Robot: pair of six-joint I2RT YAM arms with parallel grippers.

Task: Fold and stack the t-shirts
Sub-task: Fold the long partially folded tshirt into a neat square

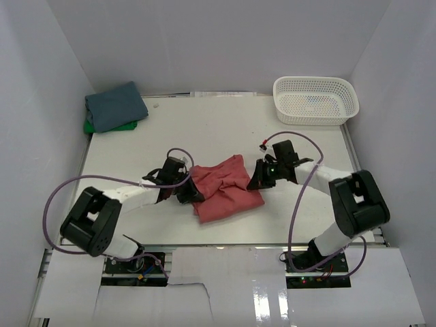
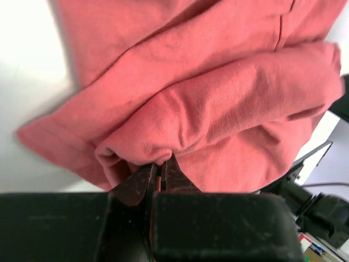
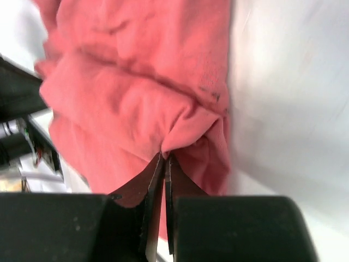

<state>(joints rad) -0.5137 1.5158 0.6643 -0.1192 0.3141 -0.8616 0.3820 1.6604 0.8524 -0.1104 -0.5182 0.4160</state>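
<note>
The coral-red t-shirt (image 1: 225,187) lies bunched and partly folded at the table's middle. My left gripper (image 1: 193,193) is shut on its left edge; in the left wrist view the jaws (image 2: 162,162) pinch a fold of the coral-red cloth (image 2: 218,103). My right gripper (image 1: 255,178) is shut on its right edge; in the right wrist view the jaws (image 3: 165,155) pinch a gathered fold of the cloth (image 3: 136,93). The slate-blue t-shirt (image 1: 114,105) lies folded at the back left, on top of the bright green t-shirt (image 1: 89,127), of which only an edge shows.
A white plastic mesh basket (image 1: 315,99) stands at the back right. White walls enclose the table (image 1: 204,129) on three sides. The cables of both arms loop over the table near the coral-red shirt.
</note>
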